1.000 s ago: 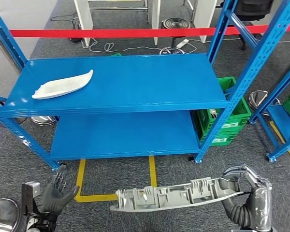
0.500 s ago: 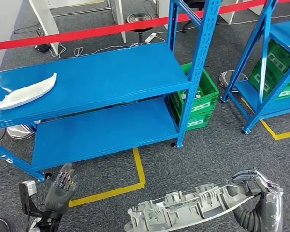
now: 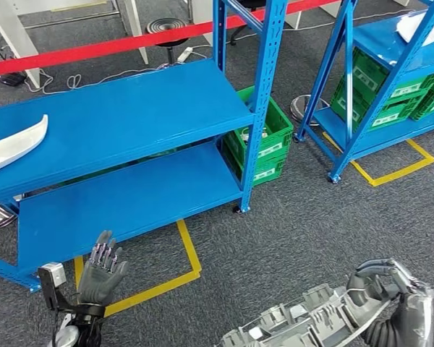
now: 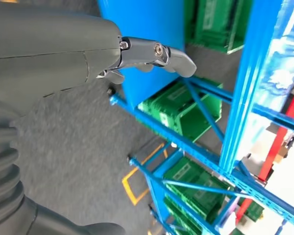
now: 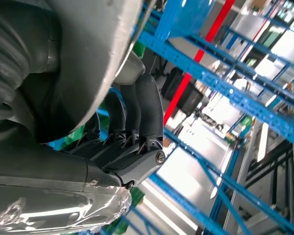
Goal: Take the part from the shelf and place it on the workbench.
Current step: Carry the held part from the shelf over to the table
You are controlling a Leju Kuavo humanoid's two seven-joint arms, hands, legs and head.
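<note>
Right hand: your right hand [image 3: 393,303] has its fingers [image 5: 145,105] curled around one end of the grey part [image 3: 307,322], and the grip looks firm from both the head view and the right wrist view.
Grey part: you carry it low in front of the body, nearly level, its ribbed inner side up, over the dark carpet [image 3: 291,224] and clear of the shelf.
Left hand: your left hand [image 3: 101,271] is empty, palm forward, fingers [image 3: 106,253] spread and raised.
Left wrist view: you see the outer finger stretched out with nothing against it.
Floor: a yellow tape line [image 3: 189,249] runs just beyond the left hand.
Blue shelf: the blue shelf [image 3: 116,119] stands ahead to your left; a white part [image 3: 13,144] lies on its upper deck at the far left.
Green crates: green crates [image 3: 261,141] sit on the floor beside the shelf post; their contents are too small to tell, perhaps small parts.
Barrier: a red tape [image 3: 95,49] stretches behind the shelf.
</note>
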